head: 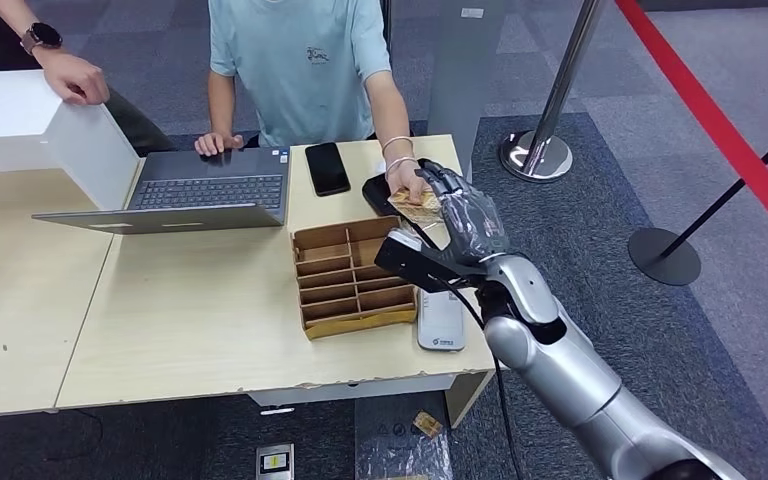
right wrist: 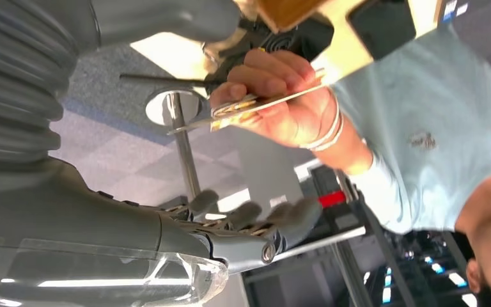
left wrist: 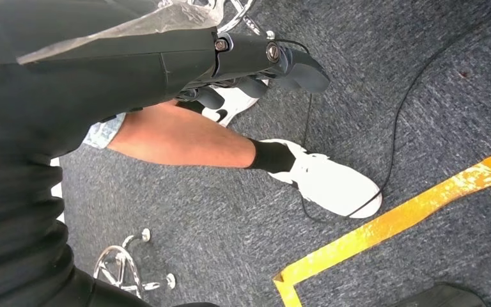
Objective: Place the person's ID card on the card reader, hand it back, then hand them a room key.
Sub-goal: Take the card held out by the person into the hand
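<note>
A person in a light blue shirt holds a tan ID card [head: 415, 205] out over the table's far right corner, pinched in their hand [head: 405, 180]. My right hand [head: 465, 215] is raised right beside it. In the right wrist view the card [right wrist: 256, 102] lies edge-on between my thumb [right wrist: 166, 19] and my fingers [right wrist: 249, 217], which are spread apart and touch nothing. A black object with a coiled cable sits on the table under the person's hand. My left hand [left wrist: 256, 64] hangs over the carpet, holding nothing.
A cardboard organiser [head: 350, 275], a white device [head: 440, 320], a black phone [head: 327, 168] and an open laptop [head: 205, 190] sit on the table [head: 190, 320]. A second person's hand [head: 75, 78] rests on a white box [head: 20, 120]. Stanchions [head: 540, 150] stand right.
</note>
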{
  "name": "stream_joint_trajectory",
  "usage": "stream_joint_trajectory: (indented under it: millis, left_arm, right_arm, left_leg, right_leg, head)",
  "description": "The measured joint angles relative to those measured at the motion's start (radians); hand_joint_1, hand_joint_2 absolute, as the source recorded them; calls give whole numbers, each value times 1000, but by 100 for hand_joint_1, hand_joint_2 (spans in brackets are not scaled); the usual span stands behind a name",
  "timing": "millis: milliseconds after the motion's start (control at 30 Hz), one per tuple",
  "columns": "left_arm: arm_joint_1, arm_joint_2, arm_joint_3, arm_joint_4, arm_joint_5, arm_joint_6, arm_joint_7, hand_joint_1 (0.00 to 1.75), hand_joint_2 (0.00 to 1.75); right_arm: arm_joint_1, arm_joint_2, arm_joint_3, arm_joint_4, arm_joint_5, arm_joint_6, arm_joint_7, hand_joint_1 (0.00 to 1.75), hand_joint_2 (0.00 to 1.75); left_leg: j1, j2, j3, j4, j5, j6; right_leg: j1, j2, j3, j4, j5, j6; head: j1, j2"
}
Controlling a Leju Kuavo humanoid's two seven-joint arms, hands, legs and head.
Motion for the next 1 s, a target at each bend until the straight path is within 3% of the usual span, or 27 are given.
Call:
stream_joint_trajectory:
  millis: [167, 333, 533, 1000]
  left_arm:
    - [-3, 0, 0, 0, -3, 0, 1, 0, 175]
    - [-6, 1, 0, 0, -5, 0, 1, 0, 175]
    - [-6, 4, 0, 0, -6, 1, 1, 0, 175]
    - [-4, 11, 0, 0, -7, 2, 1, 0, 175]
  right_arm:
    - [-26, 36, 25, 96, -31, -35, -44, 89, 175]
    - [-54, 73, 47, 167, -45, -63, -66, 136, 175]
    - [-65, 98, 62, 219, -44, -92, -80, 151, 175]
    - [-65, 101, 83, 278, -41, -96, -79, 152, 175]
  left_leg:
    - [0, 0, 0, 0, 0, 0]
    - [0, 0, 0, 0, 0, 0]
    - [0, 0, 0, 0, 0, 0]
    - [0, 1, 0, 0, 0, 0]
  right_leg:
    - [0, 0, 0, 0, 0, 0]
    - [0, 0, 0, 0, 0, 0]
    - [0, 0, 0, 0, 0, 0]
    - [0, 0, -1, 0, 0, 0]
  head:
    - [0, 0]
    - [0, 0]
    - [0, 0]
    - [0, 0]
